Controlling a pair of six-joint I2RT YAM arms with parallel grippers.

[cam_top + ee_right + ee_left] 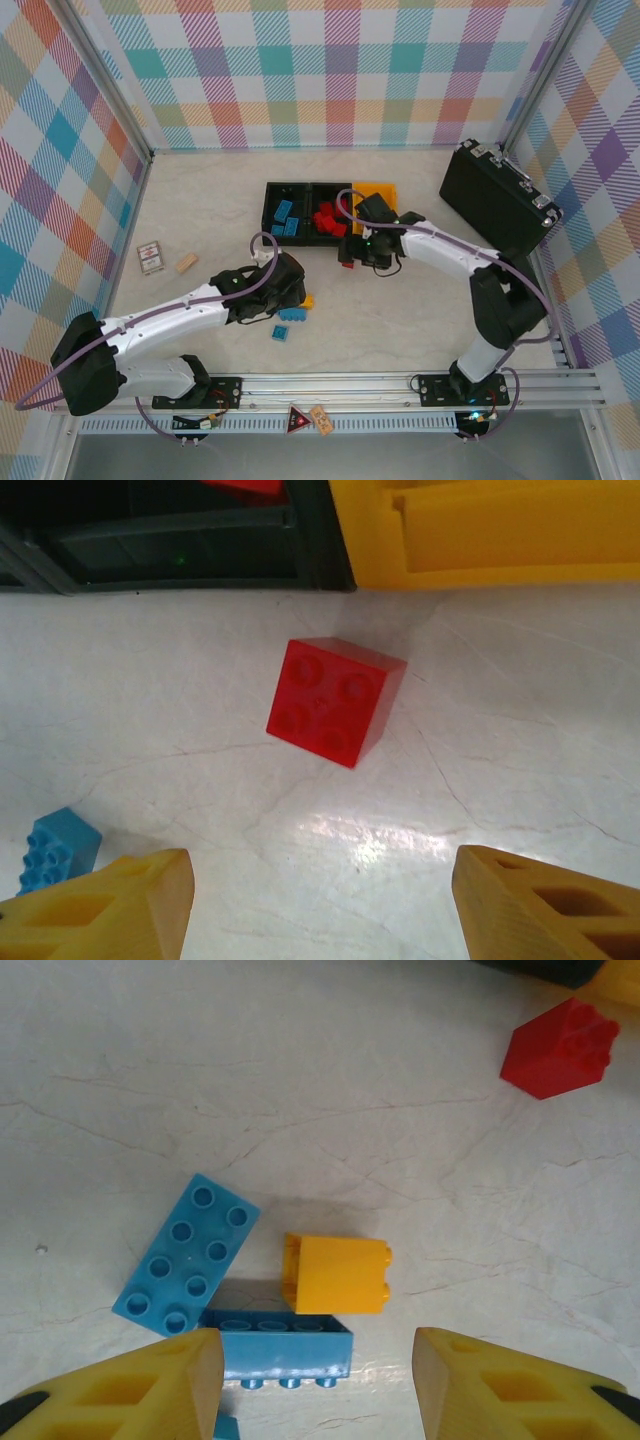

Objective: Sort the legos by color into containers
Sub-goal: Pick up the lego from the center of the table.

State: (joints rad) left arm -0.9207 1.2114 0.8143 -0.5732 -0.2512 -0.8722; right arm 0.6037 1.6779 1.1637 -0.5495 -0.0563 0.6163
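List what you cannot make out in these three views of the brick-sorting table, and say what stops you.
- Top view: inside of the yellow-orange plastic bin; the right arm covers much of it.
- Top view: print on the small white card; too small.
- Left wrist view: a blue plastic brick at the bottom; cut off by the edge.
- Right wrist view: a red plastic brick in the black bin; cut off by the top edge.

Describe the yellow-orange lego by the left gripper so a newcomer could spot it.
Find the left gripper, low over the table on the near side of the bins. Just ahead of its fingertips lies a small cluster of legos. The yellow-orange lego is the short one tipped on its side; beside it are a flat blue lego and a blue lego on edge.
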